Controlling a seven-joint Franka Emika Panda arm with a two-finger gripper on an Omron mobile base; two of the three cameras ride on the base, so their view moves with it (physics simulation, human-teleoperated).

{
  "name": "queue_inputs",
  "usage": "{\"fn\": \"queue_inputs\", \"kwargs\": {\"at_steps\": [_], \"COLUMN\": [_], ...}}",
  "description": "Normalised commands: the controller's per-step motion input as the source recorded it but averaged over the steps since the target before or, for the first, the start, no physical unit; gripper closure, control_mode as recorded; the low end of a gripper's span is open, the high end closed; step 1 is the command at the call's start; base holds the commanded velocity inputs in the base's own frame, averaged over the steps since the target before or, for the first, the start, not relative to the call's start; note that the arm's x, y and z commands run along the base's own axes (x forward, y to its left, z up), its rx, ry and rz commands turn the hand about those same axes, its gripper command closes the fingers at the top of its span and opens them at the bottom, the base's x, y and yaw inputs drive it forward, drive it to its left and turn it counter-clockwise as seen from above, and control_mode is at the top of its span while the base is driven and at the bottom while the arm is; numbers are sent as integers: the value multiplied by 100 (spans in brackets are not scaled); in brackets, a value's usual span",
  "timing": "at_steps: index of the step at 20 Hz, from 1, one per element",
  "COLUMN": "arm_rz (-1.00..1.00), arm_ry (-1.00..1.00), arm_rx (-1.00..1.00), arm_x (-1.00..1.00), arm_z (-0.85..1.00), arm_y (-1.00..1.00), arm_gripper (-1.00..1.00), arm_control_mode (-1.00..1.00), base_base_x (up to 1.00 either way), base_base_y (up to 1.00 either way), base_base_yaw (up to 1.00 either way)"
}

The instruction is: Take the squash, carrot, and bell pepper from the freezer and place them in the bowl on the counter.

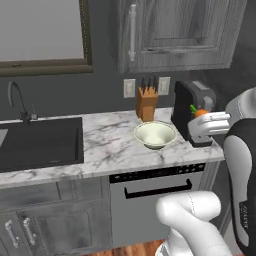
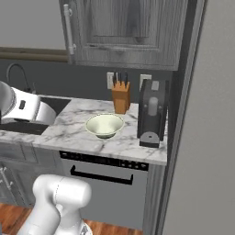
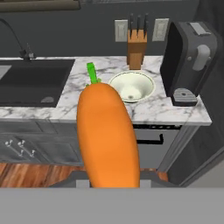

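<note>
The pincer (image 1: pixel 200 116) is closed tight around the carrot (image 3: pixel 107 133). In the left base view the pincer is up in the air by the right end of the tabletop (image 1: pixel 107 140), in front of the black coffee machine (image 1: pixel 194 107). The orange carrot (image 1: pixel 200 113) sticks up out of the pincer, with its little green top pointing up and to the left. In the hand view the carrot looks very big and close. Its green tip points up and slightly to the left.

The bowl (image 1: pixel 155 134) sits on the white marble tabletop. It is round and pale cream-green. No vegetables can be seen inside it from any side. The carrot is above the tabletop and to the right of the bowl, not touching it.

A wooden knife block (image 1: pixel 146 104) stands just behind the bowl, by the wall. The coffee machine stands to the right of the bowl. The black sink (image 1: pixel 40 142) is set into the tabletop on the left, well apart from the bowl, and a curved tap (image 1: pixel 17 102) rises behind it. I cannot see anything in the sink.

In the right base view the big flat grey freezer (image 2: pixel 206 151) door is at the right edge, next to the tabletop (image 2: pixel 73 126). Under the tabletop, below the bowl (image 2: pixel 104 125), is a dishwasher (image 1: pixel 157 200) with a dark handle.
</note>
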Motion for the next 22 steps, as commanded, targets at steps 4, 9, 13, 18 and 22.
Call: {"fn": "queue_inputs", "kwargs": {"at_steps": [4,9,13,18,22], "arm_rz": [0,0,0,0,0], "arm_ry": [0,0,0,0,0], "arm_rx": [0,0,0,0,0], "arm_x": [0,0,0,0,0], "arm_z": [0,0,0,0,0], "arm_y": [0,0,0,0,0], "arm_gripper": [100,100,100,100,100], "arm_control_mode": [100,100,100,100,100], "base_base_x": [23,26,46,48,38], "base_base_y": [-16,-9,-8,-20,-23], "base_base_yaw": [0,-3,-8,-3,0]}}
